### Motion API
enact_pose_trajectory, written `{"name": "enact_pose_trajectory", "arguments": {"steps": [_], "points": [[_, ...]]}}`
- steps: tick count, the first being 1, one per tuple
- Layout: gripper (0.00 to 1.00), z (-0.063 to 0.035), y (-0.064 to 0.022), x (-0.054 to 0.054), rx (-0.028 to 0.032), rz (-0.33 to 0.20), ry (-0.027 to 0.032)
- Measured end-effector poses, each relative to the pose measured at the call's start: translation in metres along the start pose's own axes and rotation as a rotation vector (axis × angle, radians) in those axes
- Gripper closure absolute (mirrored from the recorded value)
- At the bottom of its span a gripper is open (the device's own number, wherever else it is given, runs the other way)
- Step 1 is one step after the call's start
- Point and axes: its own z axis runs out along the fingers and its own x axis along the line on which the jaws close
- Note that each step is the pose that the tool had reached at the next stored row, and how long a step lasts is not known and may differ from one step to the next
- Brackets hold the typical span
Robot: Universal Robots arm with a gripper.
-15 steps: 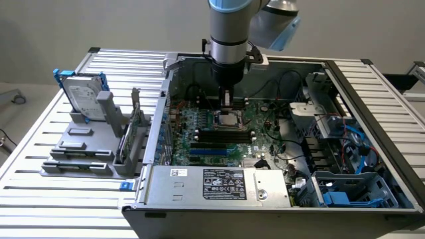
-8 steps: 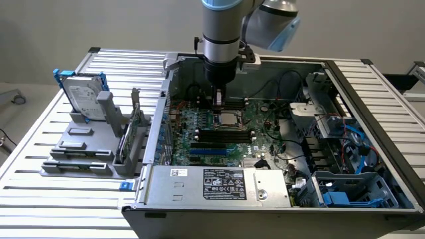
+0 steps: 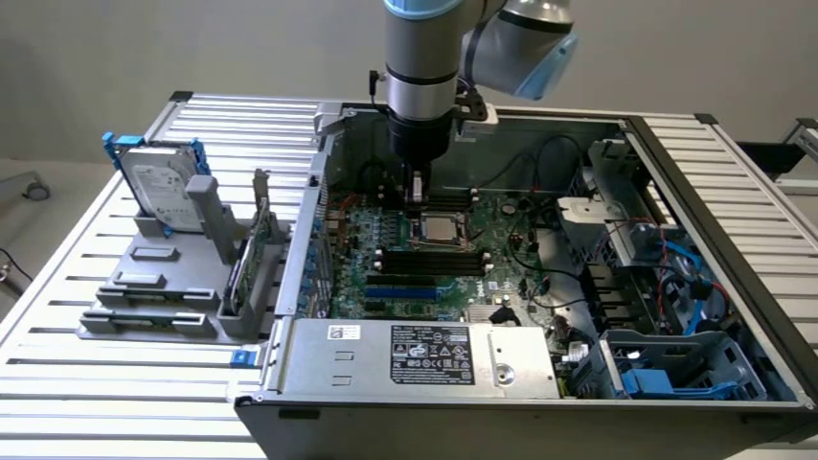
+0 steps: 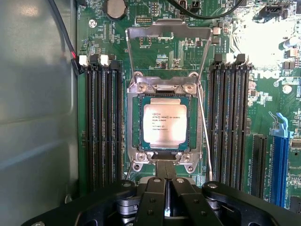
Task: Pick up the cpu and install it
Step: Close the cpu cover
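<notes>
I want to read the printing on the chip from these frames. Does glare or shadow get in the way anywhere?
Wrist view: the cpu has a pale sheen on its metal top, so its print looks faint. Glare washes a patch of the motherboard out to white. The claw is in dark shade. Exterior view: the light is even, with no glare on the cpu, which sits in the dimmer case interior.
</notes>
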Motion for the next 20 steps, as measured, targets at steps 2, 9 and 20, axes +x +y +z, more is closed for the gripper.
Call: {"name": "enact_pose_trajectory", "arguments": {"steps": [2,9,20], "points": [[0.89,0.0,0.0,0.0,0.0,0.0,0.0],[0.89,-0.0001,0.0001,0.0,0.0,0.0,-0.0001],[0.89,-0.0187,0.0319,0.0,0.0002,0.0,0.0004]]}}
